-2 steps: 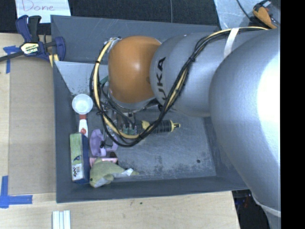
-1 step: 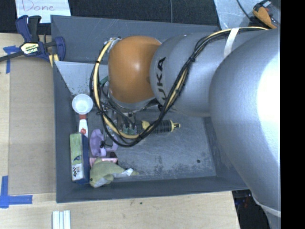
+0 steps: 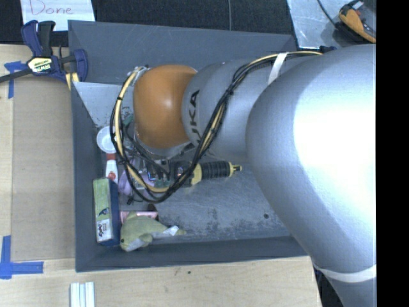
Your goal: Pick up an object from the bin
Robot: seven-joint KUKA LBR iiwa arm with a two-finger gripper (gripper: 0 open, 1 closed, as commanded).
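Pincer (image 3: 150, 173), grip state impossible to tell, is hanging by the bin's (image 3: 192, 256) left wall; the neighbouring green box (image 3: 102, 211) is probably risking getting dragged.

A white paper note (image 3: 55, 5) with "Done" handwritten on it lies at the upper left of the frame. A white sheet (image 3: 313, 11) sits at the upper right, an orange-and-black device (image 3: 356, 19) beside it. A white ridged strip (image 3: 82, 293) lies at the lower left.
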